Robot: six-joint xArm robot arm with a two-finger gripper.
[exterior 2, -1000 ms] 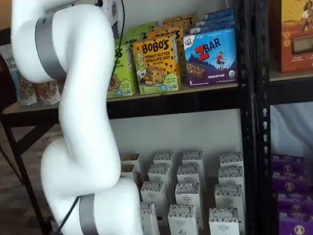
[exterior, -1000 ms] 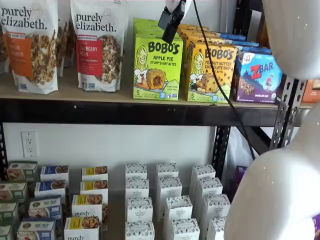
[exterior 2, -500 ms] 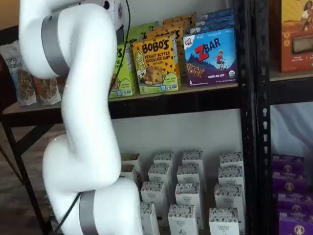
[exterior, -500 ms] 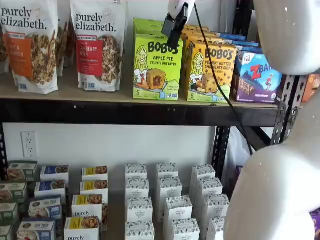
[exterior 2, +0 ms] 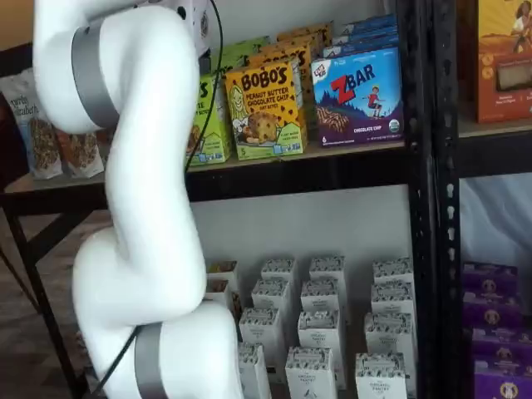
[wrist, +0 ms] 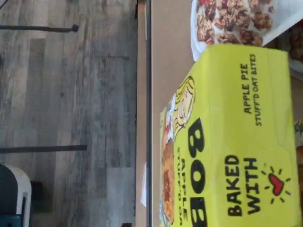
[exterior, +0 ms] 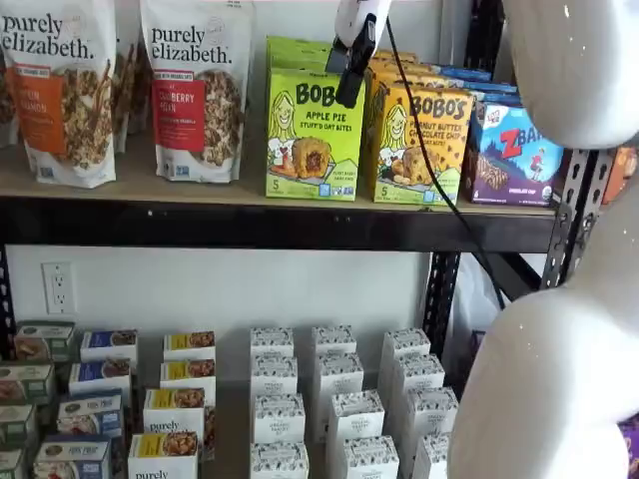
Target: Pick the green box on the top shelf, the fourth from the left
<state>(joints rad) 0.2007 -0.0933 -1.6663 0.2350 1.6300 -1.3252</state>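
Note:
The green box (exterior: 315, 135) stands on the top shelf (exterior: 250, 225), lime-green and lettered "BOBO'S APPLE PIE". More green boxes stand in a row behind it. My gripper (exterior: 349, 72) hangs in front of the box's upper right corner, black fingers below a white body. The fingers show side-on, so no gap can be judged. The wrist view shows the box's top and front (wrist: 236, 142) close up, standing on the tan board (wrist: 165, 71). In a shelf view the box (exterior 2: 213, 125) is partly hidden behind my arm, and the gripper partly shows.
Purely Elizabeth granola bags (exterior: 195, 90) stand left of the green box. The orange-yellow Bobo's box (exterior: 419, 145) stands just to its right, then the blue ZBar box (exterior: 514, 155). White cartons (exterior: 339, 399) fill the lower shelf. My white arm (exterior: 559, 379) stands at the right.
The gripper has moved a little right and down, closer to the green box's upper right corner. The boxes have not moved.

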